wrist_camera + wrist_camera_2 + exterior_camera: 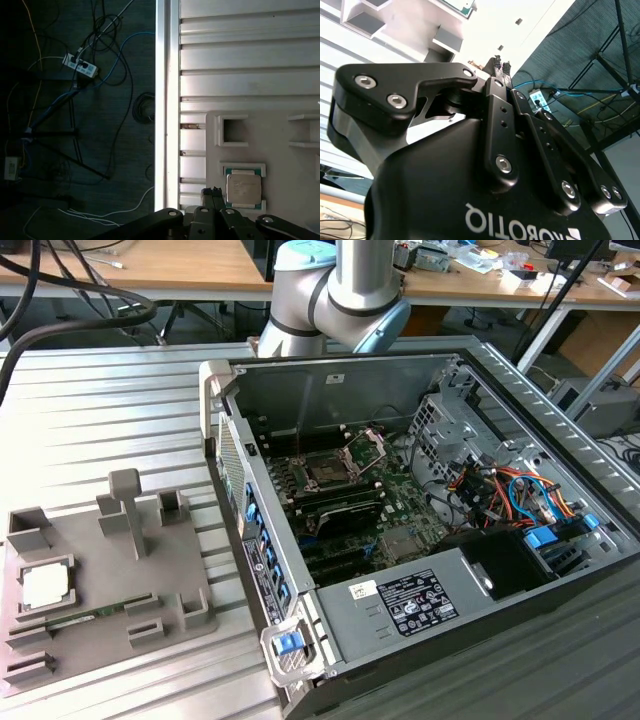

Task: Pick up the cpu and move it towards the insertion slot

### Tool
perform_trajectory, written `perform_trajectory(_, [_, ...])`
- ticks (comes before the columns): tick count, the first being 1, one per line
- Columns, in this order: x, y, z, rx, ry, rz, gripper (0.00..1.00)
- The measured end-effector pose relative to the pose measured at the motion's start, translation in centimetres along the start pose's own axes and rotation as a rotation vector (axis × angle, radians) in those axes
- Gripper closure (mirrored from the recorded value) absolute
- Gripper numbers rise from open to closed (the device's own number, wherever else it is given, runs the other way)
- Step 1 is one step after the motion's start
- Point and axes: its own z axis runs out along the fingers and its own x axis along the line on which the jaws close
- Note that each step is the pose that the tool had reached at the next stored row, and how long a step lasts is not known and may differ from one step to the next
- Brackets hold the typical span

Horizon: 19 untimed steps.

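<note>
The cpu (45, 586) is seen at the lower part of the exterior view's left. It lies flat, silver face up, in a square recess of a grey tray (95, 555). A thin green memory stick (85, 616) lies in the tray just beside the cpu, towards the frame's lower edge. The tray is set on a ribbed metal table (100, 420).

An open computer case (400, 370) fills the middle and the exterior view's right. The slot (325, 472) is found on the board inside it, near the centre of the frame, with its silver retaining plate (366, 448) swung up and open. Slot and cpu are well apart, with the case wall between them. The arm (350, 290) is seen at the top centre of the frame, behind the case.

In both wrist views the gripper (210, 191) (502, 65) is shown closed, its fingertips brought together with nothing held between them. In the first wrist view the cpu (243, 187) is seen from above in its recess of the tray (270, 140). The fingertips appear just beside its edge in the picture, but contact cannot be told. A dark floor with cables and a power strip (80, 65) is seen past the table's edge.
</note>
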Motion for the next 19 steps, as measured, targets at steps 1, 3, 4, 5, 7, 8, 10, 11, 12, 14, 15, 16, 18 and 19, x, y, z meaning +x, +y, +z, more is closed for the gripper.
perform_trajectory(1, [0.01,-0.03,0.01,0.0000,0.0000,0.000,0.89])
perform_trajectory(3, [0.01,-0.11,0.05,0.0000,0.0000,0.000,0.89])
perform_trajectory(4, [0.01,-0.13,0.05,0.0000,0.0000,0.000,0.89])
perform_trajectory(5, [0.02,-0.15,0.06,0.0000,0.0000,0.000,0.89])
perform_trajectory(7, [0.02,-0.21,0.06,0.0001,0.0001,0.000,0.89])
perform_trajectory(8, [0.02,-0.24,0.07,0.0000,0.0001,0.000,0.89])
perform_trajectory(10, [0.03,-0.32,0.08,0.0001,0.0000,0.000,0.89])
perform_trajectory(11, [0.03,-0.37,0.09,0.0000,0.0000,0.000,0.89])
perform_trajectory(12, [0.03,-0.42,0.09,0.0000,0.0000,0.000,0.89])
perform_trajectory(14, [0.04,-0.53,0.10,0.0001,0.0001,0.000,0.89])
perform_trajectory(15, [0.04,-0.59,0.10,0.0000,0.0001,0.000,0.89])
perform_trajectory(16, [0.04,-0.63,0.11,0.0000,0.0000,0.000,0.89])
perform_trajectory(18, [0.04,-0.70,0.12,0.0000,0.0000,0.000,0.89])
perform_trajectory(19, [0.04,-0.72,0.12,0.0000,0.0001,0.000,0.89])
